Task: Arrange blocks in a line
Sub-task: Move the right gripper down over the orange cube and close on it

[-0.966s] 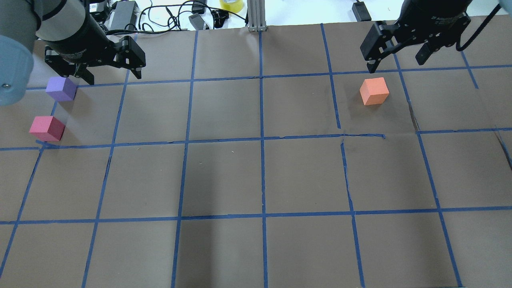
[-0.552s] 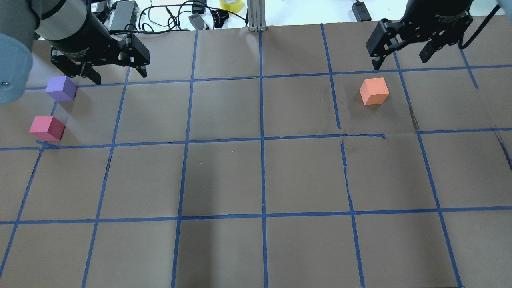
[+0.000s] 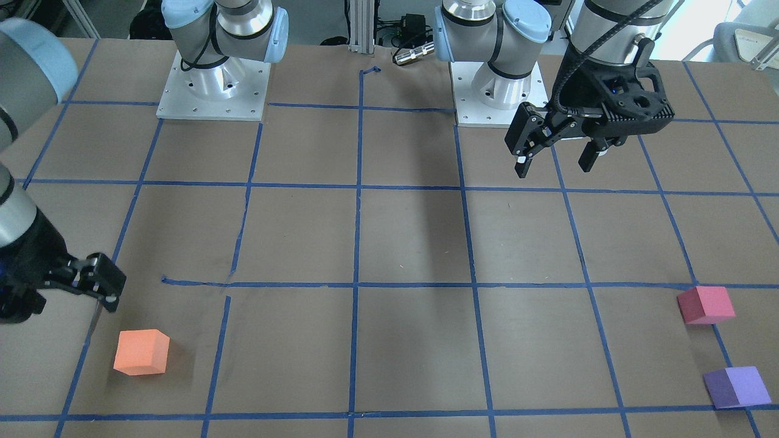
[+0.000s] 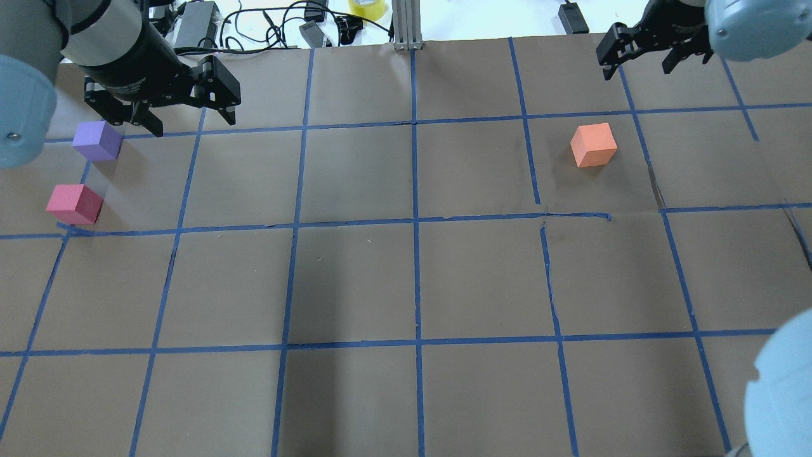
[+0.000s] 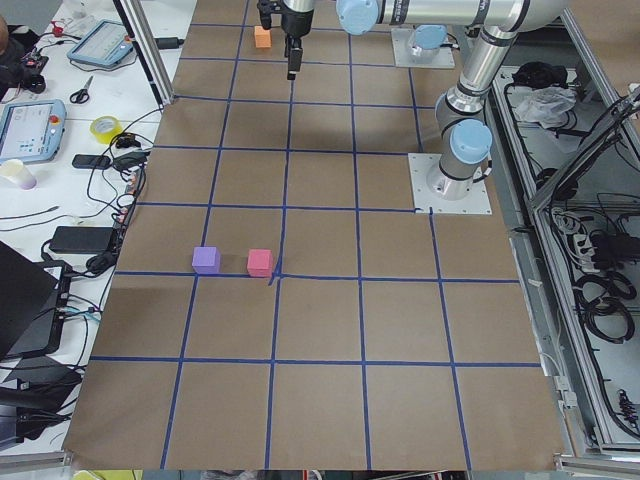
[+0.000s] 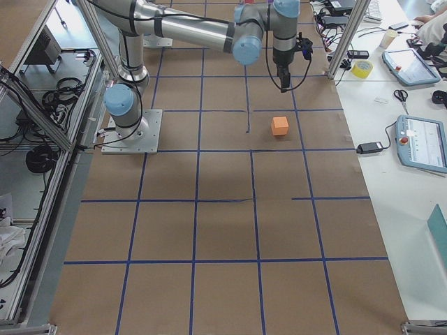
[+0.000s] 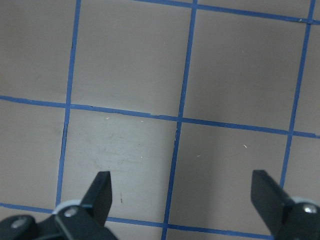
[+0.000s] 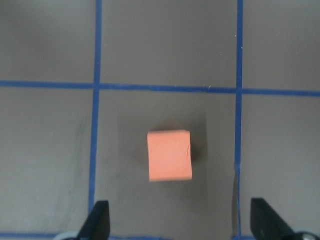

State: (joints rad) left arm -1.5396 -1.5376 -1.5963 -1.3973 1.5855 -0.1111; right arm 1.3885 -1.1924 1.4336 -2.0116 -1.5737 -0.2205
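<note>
1 orange block lay well apart from purple block and red-pink block. Right gripper hovered near, jaws spread; left gripper also open, but well away from any block. Advised: centre over it, square to faces, descend.

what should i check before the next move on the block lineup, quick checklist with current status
1. Left gripper open and empty: ok.
2. Right gripper open and empty: ok.
3. Orange block between the right gripper's fingertips: not ok. In the right wrist view it lies beyond them, roughly centred sideways.
4. Left gripper above a block: not ok. The left wrist view shows only taped table.
5. Purple block and red-pink block free to grasp: ok. They sit flat with a gap between them.
6. Line formed: not ok. The orange block sits far across the table from the other two.
</note>
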